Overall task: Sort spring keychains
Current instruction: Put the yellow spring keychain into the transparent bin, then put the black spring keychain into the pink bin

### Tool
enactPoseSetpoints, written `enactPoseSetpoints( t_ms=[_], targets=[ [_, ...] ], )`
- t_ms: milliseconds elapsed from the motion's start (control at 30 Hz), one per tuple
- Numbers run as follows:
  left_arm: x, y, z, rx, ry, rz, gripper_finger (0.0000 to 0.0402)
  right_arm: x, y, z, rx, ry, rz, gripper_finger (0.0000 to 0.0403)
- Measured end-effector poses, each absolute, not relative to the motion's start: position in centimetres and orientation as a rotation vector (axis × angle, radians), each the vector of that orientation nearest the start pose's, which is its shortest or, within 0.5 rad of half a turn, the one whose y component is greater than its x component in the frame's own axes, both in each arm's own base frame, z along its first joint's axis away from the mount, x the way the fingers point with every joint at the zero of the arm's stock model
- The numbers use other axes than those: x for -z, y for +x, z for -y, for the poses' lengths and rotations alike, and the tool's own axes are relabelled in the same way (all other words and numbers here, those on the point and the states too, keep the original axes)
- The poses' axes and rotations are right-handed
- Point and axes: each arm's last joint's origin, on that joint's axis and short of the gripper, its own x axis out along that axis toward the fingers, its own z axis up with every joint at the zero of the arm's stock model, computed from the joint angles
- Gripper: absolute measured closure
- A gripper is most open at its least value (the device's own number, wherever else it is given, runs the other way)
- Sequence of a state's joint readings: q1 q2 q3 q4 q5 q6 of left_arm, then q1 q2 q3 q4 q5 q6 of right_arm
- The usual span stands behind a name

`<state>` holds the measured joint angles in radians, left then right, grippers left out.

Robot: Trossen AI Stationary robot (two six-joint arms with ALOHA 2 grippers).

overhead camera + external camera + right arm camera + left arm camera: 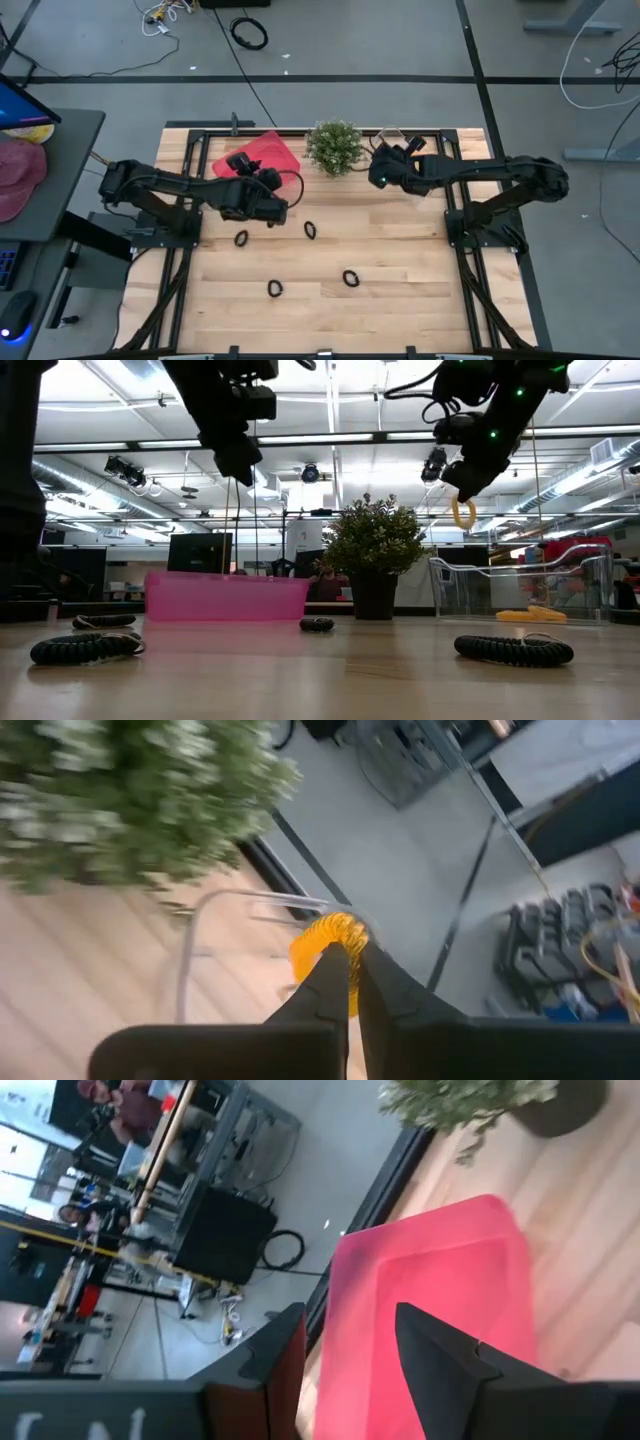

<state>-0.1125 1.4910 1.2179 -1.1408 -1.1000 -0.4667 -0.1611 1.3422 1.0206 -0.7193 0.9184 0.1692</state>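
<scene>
My right gripper (pixel 352 960) is shut on an orange spring keychain (pixel 322 948), raised between the potted plant (pixel 334 146) and the clear tray (pixel 520 582), which has orange keychains (pixel 535 615) lying on its floor. Several black keychains lie flat on the wooden table: (pixel 241 238), (pixel 310 229), (pixel 350 278), (pixel 275 288). My left gripper (pixel 350 1345) is open and empty, held high over the pink tray (pixel 262 152). In the low view my left gripper (pixel 238 468) hangs above that tray (pixel 225 596). My right gripper pinches the orange keychain's coiled ring (pixel 318 952) between its two fingers (pixel 325 982). The fingers come from above, slanting down toward the far edge. The ring (pixel 463 513) hangs below the fingertips, lifted clear of the table and the tray.
The potted plant (pixel 374 552) stands at the far middle, between the pink tray and the clear tray. Black keychains (pixel 85 648), (pixel 515 650) lie near the front. Bare wood shows between them. Beyond the far edge are floor cables and people (pixel 125 1110).
</scene>
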Motion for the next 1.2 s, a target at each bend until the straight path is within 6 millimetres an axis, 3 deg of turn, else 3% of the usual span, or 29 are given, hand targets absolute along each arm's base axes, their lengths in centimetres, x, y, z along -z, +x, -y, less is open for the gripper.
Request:
enactPoseSetpoints(
  t_ms=[433,867,1200],
  targets=[
    [-27.8,26.5,-1.5,-1.091,0.443,-0.996,0.0241,-26.6,23.8,9.1,1.146,-0.208,-0.957,0.0384],
    [-27.8,26.5,-1.4,-1.074,0.427,-1.003,0.0241,-26.5,23.8,9.3,1.151,-0.189,-0.953,0.0312],
    [-27.8,26.6,-1.4,-1.074,0.427,-1.002,0.0241,-26.5,23.8,9.2,1.134,-0.188,-0.959,0.0291]
  ],
)
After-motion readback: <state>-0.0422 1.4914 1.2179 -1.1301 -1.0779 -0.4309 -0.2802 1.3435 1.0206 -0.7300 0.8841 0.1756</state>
